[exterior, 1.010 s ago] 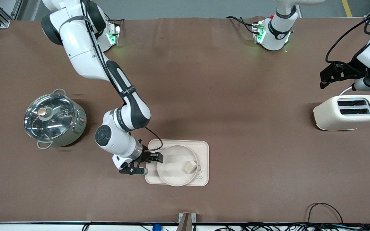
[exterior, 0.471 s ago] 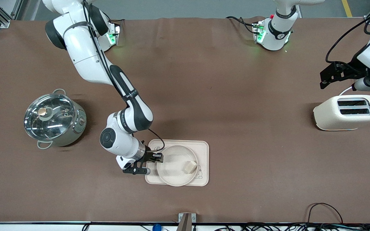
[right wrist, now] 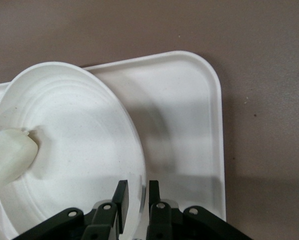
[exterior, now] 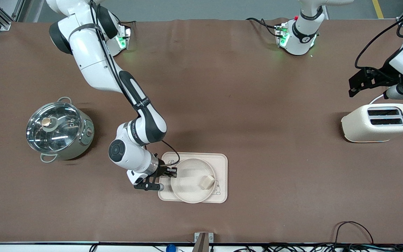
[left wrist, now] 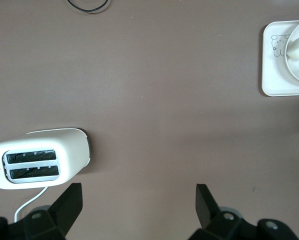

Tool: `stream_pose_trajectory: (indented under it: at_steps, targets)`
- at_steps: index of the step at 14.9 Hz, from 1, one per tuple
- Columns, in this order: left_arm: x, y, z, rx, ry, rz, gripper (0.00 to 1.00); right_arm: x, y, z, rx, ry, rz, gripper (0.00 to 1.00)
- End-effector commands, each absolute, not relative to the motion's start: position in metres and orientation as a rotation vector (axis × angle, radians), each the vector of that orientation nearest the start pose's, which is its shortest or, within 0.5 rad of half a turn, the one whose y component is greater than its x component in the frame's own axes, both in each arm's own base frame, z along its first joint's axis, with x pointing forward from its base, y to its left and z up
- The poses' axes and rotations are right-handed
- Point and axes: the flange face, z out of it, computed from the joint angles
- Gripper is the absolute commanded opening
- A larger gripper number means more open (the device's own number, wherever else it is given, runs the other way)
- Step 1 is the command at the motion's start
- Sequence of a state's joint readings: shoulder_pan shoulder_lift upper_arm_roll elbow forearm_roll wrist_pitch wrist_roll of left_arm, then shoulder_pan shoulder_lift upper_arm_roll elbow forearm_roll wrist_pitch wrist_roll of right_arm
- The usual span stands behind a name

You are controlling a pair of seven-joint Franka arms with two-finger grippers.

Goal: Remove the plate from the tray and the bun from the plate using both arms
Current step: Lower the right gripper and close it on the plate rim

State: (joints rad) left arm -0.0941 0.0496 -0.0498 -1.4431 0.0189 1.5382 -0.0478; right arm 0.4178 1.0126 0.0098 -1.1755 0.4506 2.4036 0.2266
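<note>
Front view: the right gripper (exterior: pixel 171 172) is closing on the rim of the plate (exterior: pixel 187 187), which sits on the tray (exterior: pixel 222 164); the bun (exterior: pixel 207 182) lies in the plate, away from the fingers. The left arm waits, its gripper (exterior: pixel 357 85) above the toaster (exterior: pixel 378 122).

Left wrist view: the left gripper (left wrist: pixel 137 205) is spread wide, holding nothing.

Right wrist view: the fingers (right wrist: pixel 120 200) are narrow, not yet closed on the plate's rim.

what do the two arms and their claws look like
Both arms are glossy white with rounded segments and black joint bands. The right arm has a thin black cable strapped along it, and small lettering on one black band. Green lights glow at both bases. Each claw, right and left, is matte black with two fingers.
</note>
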Motion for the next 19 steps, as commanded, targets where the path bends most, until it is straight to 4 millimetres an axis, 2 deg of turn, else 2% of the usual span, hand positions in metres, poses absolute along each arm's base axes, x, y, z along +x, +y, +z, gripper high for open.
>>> stream_pose_trajectory:
  at_steps: [1, 2, 5, 8, 11, 15, 19]
  targets:
    - [0.561, -0.077, 0.657, -3.131, 0.145, -0.066, 1.0, 0.714, 0.324, 0.187, -2.711, 0.18, -0.111, 0.2]
    - [0.561, -0.077, 0.657, -3.131, 0.145, -0.066, 1.0, 0.714, 0.324, 0.187, -2.711, 0.18, -0.111, 0.14]
    - [0.561, -0.077, 0.657, -3.131, 0.145, -0.066, 1.0, 0.716, 0.322, 0.188, -2.709, 0.186, -0.113, 0.05]
    - [0.561, -0.077, 0.657, -3.131, 0.145, -0.066, 1.0, 0.718, 0.318, 0.192, -2.687, 0.213, -0.105, 0.01]
    - [0.561, -0.077, 0.657, -3.13, 0.15, -0.066, 1.0, 0.724, 0.305, 0.2, -2.671, 0.239, -0.107, 0.01]
    - [0.561, -0.076, 0.657, -3.13, 0.147, -0.066, 1.0, 0.723, 0.302, 0.239, -2.667, 0.199, -0.018, 0.01]
    - [0.561, -0.077, 0.657, -3.132, 0.148, -0.066, 1.0, 0.709, 0.31, 0.281, -2.674, 0.088, 0.088, 0.01]
